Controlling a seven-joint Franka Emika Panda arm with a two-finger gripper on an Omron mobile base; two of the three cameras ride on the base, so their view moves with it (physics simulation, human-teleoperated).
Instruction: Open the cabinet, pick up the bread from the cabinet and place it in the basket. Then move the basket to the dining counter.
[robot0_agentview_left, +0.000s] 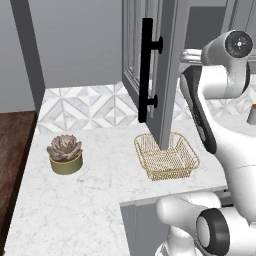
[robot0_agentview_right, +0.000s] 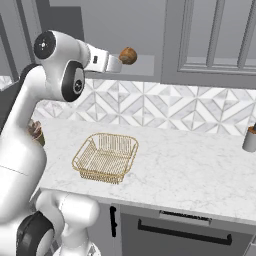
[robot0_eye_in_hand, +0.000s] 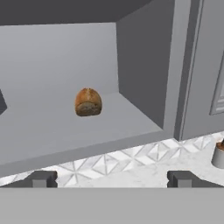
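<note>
The bread (robot0_eye_in_hand: 88, 102) is a small round golden-brown bun, and I judge it light and rather soft – a firm squeeze would dent it, and its domed crust could let it roll or slip out if it is pinched only at the top. The safest hold seems to be across its widest middle, one finger on each side. It sits alone on the floor of the open cabinet (robot0_eye_in_hand: 144, 70), roughly in the middle of the shelf, back from the front edge and well apart from the right wall. The claw (robot0_eye_in_hand: 111, 178) has its jaws spread wide and holds nothing; its two dark tips stand far apart at the bottom of the hand view. The bun lies ahead of the claw and above it, slightly to the left of its centre line, and not yet between the fingers. Below, the basket (robot0_agentview_left: 166, 156) waits on the bench under the cabinet door's lower corner – near the front edge.
</note>
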